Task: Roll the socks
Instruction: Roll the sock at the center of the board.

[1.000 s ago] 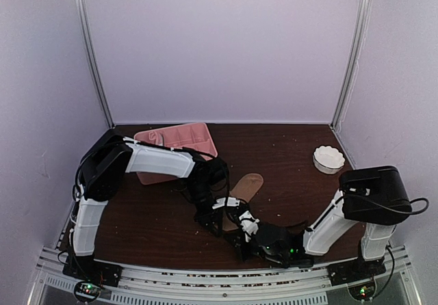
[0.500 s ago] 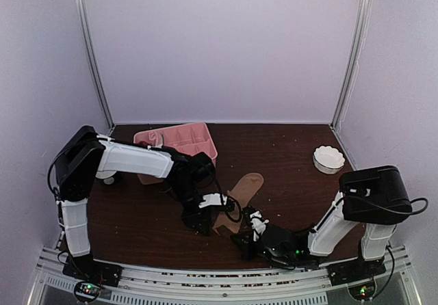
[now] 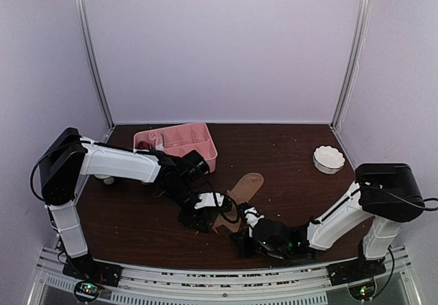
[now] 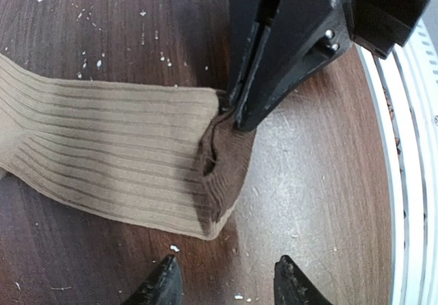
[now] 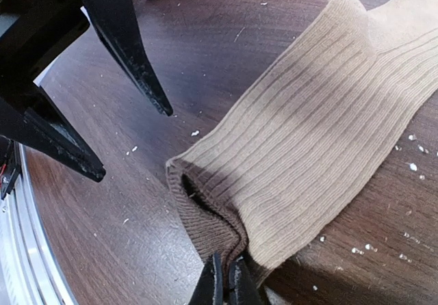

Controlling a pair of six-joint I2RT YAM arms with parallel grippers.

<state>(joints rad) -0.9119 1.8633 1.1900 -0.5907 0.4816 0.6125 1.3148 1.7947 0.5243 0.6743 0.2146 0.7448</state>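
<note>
Soft even light, faint shadows, sharp close-ups.

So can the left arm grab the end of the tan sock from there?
Probably yes: the left gripper is open right beside the folded end of the tan sock, with nothing between. The right gripper pinches that end, so it's crowded.

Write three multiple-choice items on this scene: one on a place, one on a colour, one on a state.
1. Where is the white bowl?
A. far right of the table
B. in a tray
C. beside the left arm's base
2. What colour is the sock?
A. red
B. tan
C. blue
3. How is the right gripper?
A. wide open
B. shut on the sock
C. holding a cup
Answers: 1 A, it sits by the right wall; 2 B, ribbed tan fabric; 3 B, it pinches the fabric.
</note>
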